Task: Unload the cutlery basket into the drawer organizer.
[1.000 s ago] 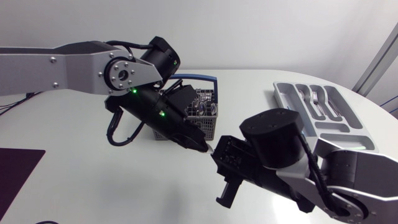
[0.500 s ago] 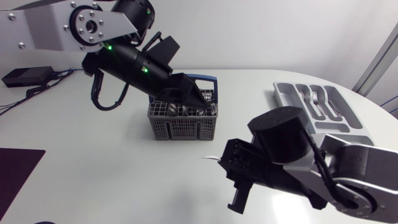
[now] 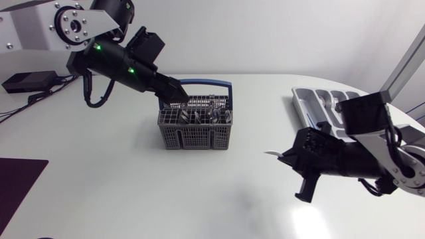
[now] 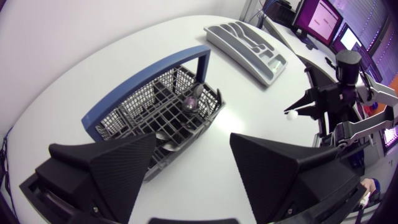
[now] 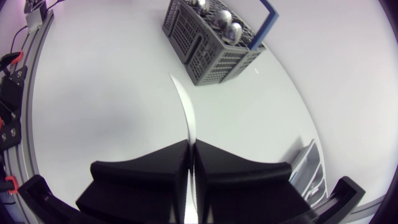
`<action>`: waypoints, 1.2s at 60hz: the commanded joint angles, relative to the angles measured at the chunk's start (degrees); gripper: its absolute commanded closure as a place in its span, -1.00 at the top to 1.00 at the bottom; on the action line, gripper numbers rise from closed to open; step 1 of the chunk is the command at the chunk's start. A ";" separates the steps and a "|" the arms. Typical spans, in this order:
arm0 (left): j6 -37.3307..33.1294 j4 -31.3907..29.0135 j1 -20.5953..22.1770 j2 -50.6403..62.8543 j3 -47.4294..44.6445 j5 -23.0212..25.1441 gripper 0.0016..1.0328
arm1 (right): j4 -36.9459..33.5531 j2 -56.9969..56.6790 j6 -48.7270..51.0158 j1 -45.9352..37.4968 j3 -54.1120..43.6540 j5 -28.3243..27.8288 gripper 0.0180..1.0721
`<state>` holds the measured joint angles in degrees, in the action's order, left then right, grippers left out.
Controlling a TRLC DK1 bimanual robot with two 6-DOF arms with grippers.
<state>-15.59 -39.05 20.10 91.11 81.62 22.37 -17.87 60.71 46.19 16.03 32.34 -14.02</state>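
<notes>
No legible text, label, number or sign on any surface.

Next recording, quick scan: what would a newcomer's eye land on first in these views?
The left gripper hangs open just above the grey mesh cutlery basket with a blue handle, with shiny cutlery standing in it. Between that basket and the grey plastic drawer organizer at the table's right side, the right gripper is shut on a slim white spoon, its bowl pointing roughly toward the basket.
</notes>
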 commanded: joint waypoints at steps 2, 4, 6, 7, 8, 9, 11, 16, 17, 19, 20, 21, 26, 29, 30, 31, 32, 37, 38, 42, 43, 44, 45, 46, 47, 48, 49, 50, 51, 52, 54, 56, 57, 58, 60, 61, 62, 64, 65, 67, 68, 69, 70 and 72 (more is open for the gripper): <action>-3.48 1.43 -2.26 -0.23 -1.73 -0.05 0.62 | -1.82 1.43 7.59 -6.28 -1.14 -2.50 -0.89; -4.27 1.61 -2.70 -0.06 -1.91 -0.05 0.62 | -1.91 2.13 9.53 -8.12 -1.14 -3.12 -0.89; -4.97 1.69 -2.87 0.03 -2.17 -0.05 0.61 | -2.08 2.75 11.20 -9.97 -1.14 -3.91 -0.89; -5.50 1.87 -2.96 0.12 -2.44 -0.05 0.61 | -2.35 3.19 12.43 -11.46 -1.05 -4.52 -0.89; -6.03 1.96 -3.13 0.12 -2.70 -0.05 0.62 | -2.61 3.63 13.48 -12.52 -0.87 -5.05 -0.89; -6.20 2.05 -3.31 0.12 -2.96 -0.05 0.62 | -2.70 4.16 14.54 -13.75 -0.70 -5.49 -0.89; -6.55 2.22 -3.31 0.12 -3.40 -0.05 0.61 | -3.05 5.03 16.47 -15.59 -0.35 -6.11 -0.89; -8.75 2.22 -3.05 0.03 -4.81 -0.05 0.61 | -3.93 7.93 21.74 -21.74 1.41 -8.30 -0.89; -9.19 2.31 -2.96 -0.06 -5.25 -0.05 0.61 | -4.37 8.55 22.80 -22.80 1.94 -8.74 -0.89; -10.42 2.31 -2.87 -0.41 -6.04 -0.05 0.61 | -5.25 9.96 25.26 -25.17 3.08 -9.53 -0.89; -10.68 2.31 -2.78 -0.58 -6.30 -0.05 0.61 | -5.69 10.57 26.23 -26.14 3.61 -9.80 -0.89; -10.95 2.40 -2.78 -0.67 -6.57 -0.13 0.61 | -6.04 11.27 27.28 -27.11 4.14 -10.24 -0.89; -11.91 3.01 -2.70 -0.93 -7.45 -0.57 0.61 | -6.92 14.70 31.76 -31.41 6.69 -10.68 -0.89; -12.00 3.28 -2.70 -0.93 -7.45 -0.57 0.61 | -7.71 17.08 34.40 -33.96 8.44 -10.94 -0.89; -12.00 3.28 -2.70 -0.85 -7.45 -0.57 0.61 | -7.97 17.69 35.10 -34.66 8.97 -10.94 -0.89; -12.00 3.36 -2.61 -0.85 -7.45 -0.57 0.61 | -8.15 18.31 35.90 -35.19 9.41 -10.94 -0.89; -12.00 3.28 -2.52 -0.93 -7.45 -0.57 0.61 | -8.15 19.01 36.95 -35.81 9.76 -10.94 -0.89; -12.00 3.28 -1.46 -1.20 -7.71 -0.66 0.61 | -8.85 22.61 42.57 -39.24 12.31 -10.50 -0.89; -12.00 3.28 -1.38 -1.20 -7.71 -0.66 0.61 | -9.03 23.40 43.28 -39.85 12.93 -10.50 -0.89; -11.74 3.28 -0.15 -1.46 -7.80 -2.16 0.61 | -8.94 26.04 45.74 -42.14 14.95 -10.15 -0.89; -11.74 3.28 -0.06 -1.46 -7.80 -2.33 0.61 | -8.94 26.48 46.27 -42.49 15.30 -10.06 -0.89; -11.65 3.28 0.03 -1.46 -7.80 -2.51 0.61 | -8.85 27.10 46.97 -43.10 15.74 -10.06 -0.89; -11.56 3.36 0.29 -1.46 -7.71 -2.68 0.61 | -8.76 27.71 47.50 -43.63 16.18 -9.97 -0.89; -11.56 3.36 0.29 -1.46 -7.71 -2.86 0.61 | -8.67 28.33 47.94 -44.07 16.62 -9.71 -0.89; -11.56 3.28 0.38 -1.55 -7.71 -2.86 0.61 | -8.50 28.94 48.46 -44.42 17.06 -9.45 -0.89; -11.56 3.28 0.56 -1.55 -7.62 -2.95 0.61 | -8.32 29.64 48.99 -44.95 17.58 -9.18 -0.89; -11.65 3.28 0.56 -1.55 -7.62 -3.03 0.61 | -8.24 30.26 49.52 -45.30 18.02 -9.01 -0.89; -11.65 3.36 0.64 -1.55 -7.53 -3.21 0.61 | -8.24 30.79 50.05 -45.65 18.46 -8.83 -0.89; -11.74 3.36 0.73 -1.55 -7.53 -3.47 0.61 | -8.24 31.40 50.66 -46.00 18.99 -8.65 -0.89; -11.83 3.36 0.91 -1.55 -7.45 -3.65 0.61 | -8.15 31.84 51.01 -46.35 19.34 -8.48 -0.89; -12.18 3.28 1.17 -1.55 -7.45 -3.91 0.61 | -7.88 33.25 51.72 -47.06 20.48 -8.13 -0.89; -12.97 3.28 1.26 -1.64 -7.45 -4.62 0.61 | -7.62 34.65 52.24 -47.76 21.63 -7.51 -0.89; -13.67 3.28 1.35 -1.81 -7.45 -5.06 0.61 | -7.53 35.27 52.33 -48.02 22.15 -7.42 -0.89; -14.11 3.28 1.35 -1.90 -7.45 -5.14 0.61 | -7.62 35.88 52.51 -48.29 22.77 -7.25 -0.89; -15.25 3.28 1.26 -2.08 -7.45 -5.23 0.61 | -7.62 37.20 52.77 -48.82 24.00 -6.90 -0.89; -15.61 3.28 1.17 -2.25 -7.36 -5.23 0.61 | -7.62 37.82 52.95 -49.08 24.44 -6.72 -0.89; -16.05 3.28 1.08 -2.25 -7.36 -5.23 0.61 | -7.53 38.35 53.03 -49.34 24.97 -6.46 -0.89; -16.92 3.28 0.73 -2.34 -7.18 -5.32 0.61 | -7.44 39.22 53.12 -49.78 25.93 -6.37 -0.89; -17.28 3.28 0.47 -2.34 -7.09 -5.32 0.60 | -7.44 40.01 53.21 -50.13 26.64 -6.37 -0.89; -18.16 3.28 -0.06 -2.34 -6.92 -5.32 0.60 | -7.44 40.89 53.39 -50.57 27.60 -6.02 -0.89; -18.77 3.19 -0.15 -2.34 -6.92 -5.32 0.60 | -7.36 41.51 53.56 -50.92 28.04 -5.84 -0.89; -19.21 3.19 -0.15 -2.43 -7.01 -5.32 0.60 | -7.09 42.04 53.65 -51.19 28.31 -5.67 -0.89; -20.09 3.10 -0.23 -2.52 -7.18 -5.32 0.60 | -6.74 42.39 53.65 -51.36 28.57 -5.49 -0.89; -21.76 3.01 -0.23 -2.78 -7.62 -5.32 0.60 | -6.21 43.44 53.82 -51.80 29.10 -5.05 -0.89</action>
<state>-33.10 -35.92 20.49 89.84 75.24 17.41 -24.88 101.16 97.62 -34.48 59.59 -19.84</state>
